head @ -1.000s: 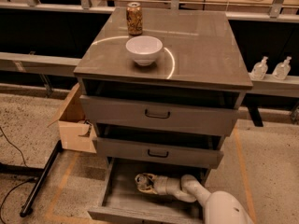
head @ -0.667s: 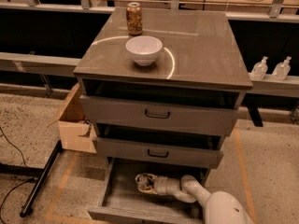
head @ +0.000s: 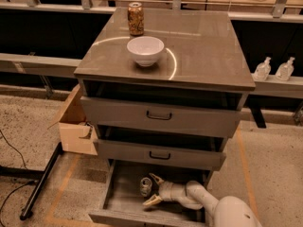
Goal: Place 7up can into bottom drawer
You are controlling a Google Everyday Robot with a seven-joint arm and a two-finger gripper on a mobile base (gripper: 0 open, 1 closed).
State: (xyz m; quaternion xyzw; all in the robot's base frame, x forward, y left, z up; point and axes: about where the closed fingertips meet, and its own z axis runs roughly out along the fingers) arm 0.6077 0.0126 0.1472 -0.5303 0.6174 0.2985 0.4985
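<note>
looking down through the one camera view, i find the 7up can (head: 145, 187) standing upright on the floor of the bottom drawer (head: 124, 195), a little left of that drawer's middle. my gripper (head: 148, 190) is inside the same drawer, reaching in from its right side. its two fingers (head: 156, 178) are spread, one on the can's side toward the drawer's back, the other on the side toward its front. i cannot tell whether either pad touches the can, but the spread is wider than the can, so i read the gripper as let go, not clamped. well above the drawer, a white bowl (head: 145, 50) and a brown-gold can (head: 136, 19) sit on the cabinet top (head: 203, 56).

i judge the 7up can to be light, thin-walled and smooth. a hard squeeze would dent it, and a glancing touch could slide or tip it. the sound hold is across the mid-body, below the rim, both pads square. pulling out calls for keeping the fingers clear of its sides.
</note>
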